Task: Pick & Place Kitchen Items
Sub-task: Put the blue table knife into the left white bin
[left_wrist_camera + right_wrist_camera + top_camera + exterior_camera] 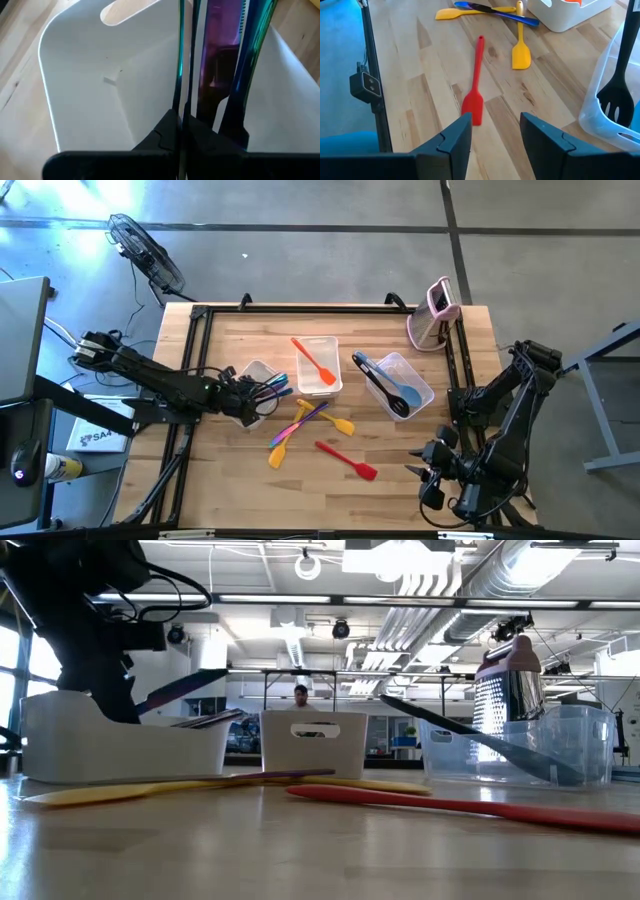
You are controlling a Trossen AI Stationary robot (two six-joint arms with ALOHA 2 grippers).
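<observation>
We see the left gripper (243, 392) down in the left tub (262, 372), its fingers (165, 135) pinched shut on a thin iridescent utensil (181, 60) that stands in the tub with other shiny handles (222, 45). The right gripper (495, 132) hovers near the table's (220, 470) front right corner, its jaws partly apart and holding nothing, with the red spatula (475, 85) lying on the wood just ahead of it.

In front of the left and middle tubs, we find a loose cluster: two yellow spatulas (340, 424) and a purple utensil (310, 412) crossing one another. The middle tub (318, 385) holds an orange spatula (315, 361). The right tub (420, 380) holds a black slotted spoon (380, 385) and a blue spoon (405, 393). A pink-and-white gadget (436, 310) stands at the far right edge.
</observation>
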